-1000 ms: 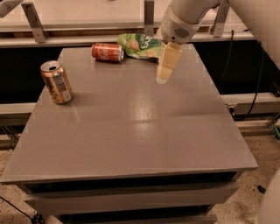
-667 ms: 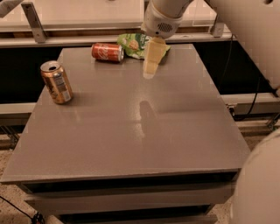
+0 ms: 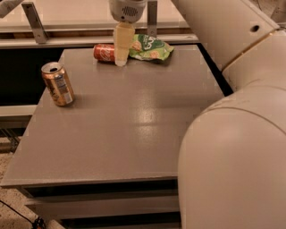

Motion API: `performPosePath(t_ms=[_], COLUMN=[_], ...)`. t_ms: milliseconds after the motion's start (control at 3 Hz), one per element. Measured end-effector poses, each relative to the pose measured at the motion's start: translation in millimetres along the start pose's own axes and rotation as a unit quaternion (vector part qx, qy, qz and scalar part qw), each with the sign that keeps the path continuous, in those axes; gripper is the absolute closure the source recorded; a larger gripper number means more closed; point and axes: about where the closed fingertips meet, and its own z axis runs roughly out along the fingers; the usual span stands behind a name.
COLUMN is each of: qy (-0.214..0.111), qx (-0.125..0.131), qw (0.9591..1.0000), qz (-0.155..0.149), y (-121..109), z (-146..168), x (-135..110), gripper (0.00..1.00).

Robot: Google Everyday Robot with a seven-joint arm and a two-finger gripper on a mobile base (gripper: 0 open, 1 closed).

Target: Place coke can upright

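Smooth off-white plastic arm shell (image 3: 232, 170): big rounded segments, with a thin tan seam band (image 3: 250, 50) between two of them and one small dark round hole (image 3: 254, 28) on the upper link. Light grey wrist housing (image 3: 127, 8) has a dotted vent grille. Pale cream-yellow tapered gripper (image 3: 120, 56) sits under it, top centre of view

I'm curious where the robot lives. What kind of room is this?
Likely a robot test lab: a plain grey table, metal rails behind it, and the gripper hanging by the lying coke can.
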Motion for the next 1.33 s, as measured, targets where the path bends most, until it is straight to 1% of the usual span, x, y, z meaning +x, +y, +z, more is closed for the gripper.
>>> performPosePath(t_ms=[333, 667, 1000, 1333], qy=[-0.010, -0.012, -0.010, 0.016], qx=[0.008, 0.007, -0.003, -0.010], qw=[0.9998, 0.9998, 0.9999, 0.9997], qz=[-0.016, -0.015, -0.010, 0.015], y=[-20, -22, -29, -38], z=[14, 17, 39, 68], x=[-42, -43, -52, -51], gripper=[0.00, 0.00, 0.00, 0.00])
